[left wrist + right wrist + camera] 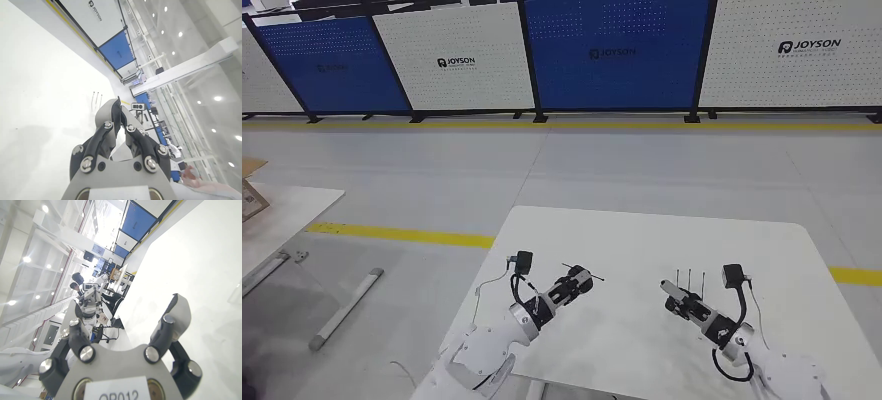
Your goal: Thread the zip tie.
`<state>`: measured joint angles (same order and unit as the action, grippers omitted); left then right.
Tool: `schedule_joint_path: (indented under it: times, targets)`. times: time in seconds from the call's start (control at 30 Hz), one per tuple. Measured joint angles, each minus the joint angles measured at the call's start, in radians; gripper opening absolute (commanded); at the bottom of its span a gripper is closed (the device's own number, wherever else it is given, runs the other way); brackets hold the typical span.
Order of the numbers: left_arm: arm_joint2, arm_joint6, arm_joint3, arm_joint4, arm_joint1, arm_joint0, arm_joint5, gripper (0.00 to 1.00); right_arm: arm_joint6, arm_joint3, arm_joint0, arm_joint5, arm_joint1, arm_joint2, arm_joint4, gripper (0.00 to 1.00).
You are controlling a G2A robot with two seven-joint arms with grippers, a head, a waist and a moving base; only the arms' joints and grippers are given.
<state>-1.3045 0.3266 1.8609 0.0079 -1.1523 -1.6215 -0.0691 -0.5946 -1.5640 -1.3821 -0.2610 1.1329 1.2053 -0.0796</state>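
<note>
A thin black zip tie (589, 272) lies crosswise in the tips of my left gripper (579, 280), which is shut on it well above the white table (642, 230). In the left wrist view the pads (115, 111) are pressed together, with the tie's edge (119, 98) poking out at the tips. Three more black zip ties (690, 276) lie side by side on the table, also seen in the left wrist view (97, 98). My right gripper (674, 291) sits just short of them, open and holding nothing, with its fingers (177, 306) spread wide.
The table's far edge is well beyond both arms, and its left and right edges are each close only to the arm on that side. A second table with a cardboard box (252, 195) stands off to the left. Blue and white pegboard panels (612, 55) line the back beyond a yellow floor line.
</note>
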Motion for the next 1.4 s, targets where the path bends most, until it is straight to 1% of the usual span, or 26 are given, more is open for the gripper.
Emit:
schedule_joint_path:
  times: [0.07, 0.17, 0.27, 0.53, 0.6, 0.7, 0.8, 0.87, 0.93, 1.03, 1.07, 1.13, 1.2, 1.4]
  targets:
    - [0.008, 0.001, -0.031, 0.024, 0.001, 0.01, -0.006, 0.0, 0.0, 0.0, 0.0, 0.0, 0.0, 0.0, 0.0, 1.0]
    - [0.014, 0.008, -0.054, 0.035, 0.001, 0.016, -0.008, 0.0, 0.0, 0.0, 0.0, 0.0, 0.0, 0.0, 0.0, 1.0]
    - [0.012, 0.033, -0.055, -0.013, 0.001, 0.016, -0.006, 0.0, 0.0, 0.0, 0.0, 0.0, 0.0, 0.0, 0.0, 1.0]
    - [0.015, 0.028, -0.055, -0.012, 0.0, 0.018, -0.006, 0.0, 0.0, 0.0, 0.0, 0.0, 0.0, 0.0, 0.0, 1.0]
    - [0.017, 0.023, -0.054, -0.021, 0.0, 0.021, -0.017, 0.0, 0.0, 0.0, 0.0, 0.0, 0.0, 0.0, 0.0, 1.0]
    - [-0.001, 0.026, -0.026, -0.084, 0.0, 0.014, -0.057, 0.0, 0.0, 0.0, 0.0, 0.0, 0.0, 0.0, 0.0, 1.0]
    - [-0.04, 0.011, 0.035, -0.171, 0.001, -0.01, -0.104, 0.0, 0.0, 0.0, 0.0, 0.0, 0.0, 0.0, 0.0, 1.0]
    - [-0.07, 0.004, 0.087, -0.22, 0.003, -0.028, -0.134, 0.0, 0.0, 0.0, 0.0, 0.0, 0.0, 0.0, 0.0, 1.0]
    - [-0.096, 0.011, 0.138, -0.256, 0.005, -0.046, -0.157, 0.0, 0.0, 0.0, 0.0, 0.0, 0.0, 0.0, 0.0, 1.0]
    - [-0.13, 0.019, 0.204, -0.266, 0.008, -0.078, -0.178, 0.0, 0.0, 0.0, 0.0, 0.0, 0.0, 0.0, 0.0, 1.0]
    - [-0.137, 0.021, 0.219, -0.264, 0.009, -0.087, -0.182, 0.0, 0.0, 0.0, 0.0, 0.0, 0.0, 0.0, 0.0, 1.0]
    - [-0.151, 0.019, 0.242, -0.247, 0.011, -0.107, -0.188, 0.0, 0.0, 0.0, 0.0, 0.0, 0.0, 0.0, 0.0, 1.0]
    - [-0.155, 0.011, 0.249, -0.229, 0.011, -0.118, -0.18, 0.0, 0.0, 0.0, 0.0, 0.0, 0.0, 0.0, 0.0, 1.0]
    - [-0.155, 0.006, 0.251, -0.223, 0.011, -0.121, -0.175, 0.0, 0.0, 0.0, 0.0, 0.0, 0.0, 0.0, 0.0, 1.0]
